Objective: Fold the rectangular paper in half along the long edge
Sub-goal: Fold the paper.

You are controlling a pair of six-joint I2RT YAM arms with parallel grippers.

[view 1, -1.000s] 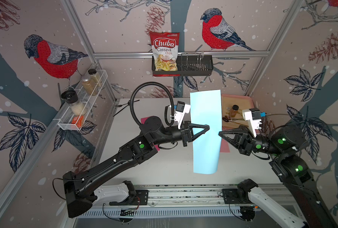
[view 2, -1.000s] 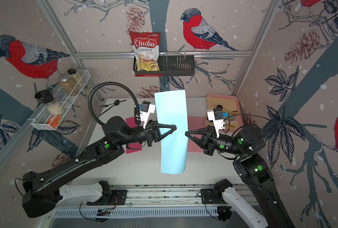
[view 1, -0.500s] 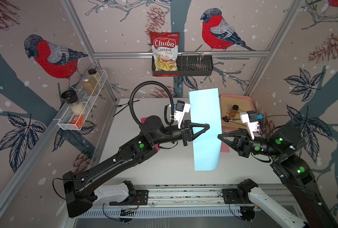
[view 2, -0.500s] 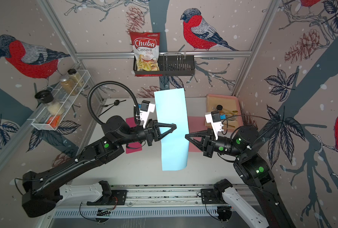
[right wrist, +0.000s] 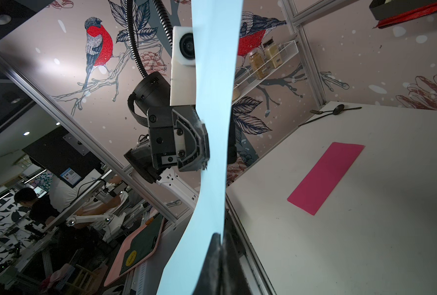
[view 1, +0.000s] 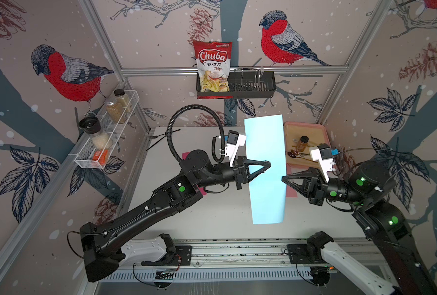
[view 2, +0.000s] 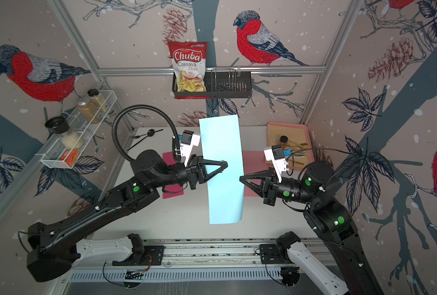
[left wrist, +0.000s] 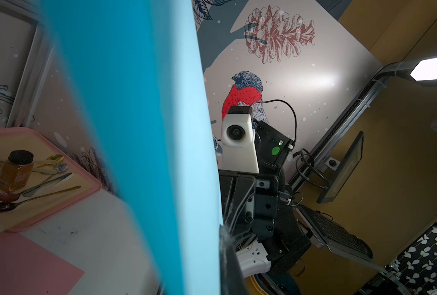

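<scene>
Lifted clear of the white surface (view 1: pixel 212 212) in both top views: a light blue rectangular sheet of paper (view 1: pixel 265 184) (view 2: pixel 225 194), broad face turned up toward the overhead camera. Long edges running from the near rail toward the back wall, far end overlapping the wall in the view.

Left tool (view 1: pixel 269 163) (view 2: pixel 226 163) pressed together on the middle of one long edge, tips reaching more than halfway across the sheet. Same pinch partly hidden by the sheet in the right wrist view.

Right tool (view 1: pixel 283 177) (view 2: pixel 240 177) at the middle of the opposite long edge, tip touching it. In the right wrist view, black fingertips (right wrist: pixel 212 255) closed with the sheet's edge running in between them, so pinching the sheet as well. Sheet bent into a shallow S between the two grips in that view.

Flat on the surface below: a magenta paper rectangle (right wrist: pixel 327 176) under the left arm and a paler pink paper rectangle (view 2: pixel 253 163) beneath the right tool.

At the far right corner, a pink plastic tray (view 1: pixel 305 123) carrying an amber jar with a black lid (view 1: pixel 302 144) and several spoons. At the far left, a black spoon and fork (view 2: pixel 146 134).

On the back wall, a red-and-white chips bag (view 1: pixel 213 66) standing in a black wire rack (view 1: pixel 258 86).
</scene>
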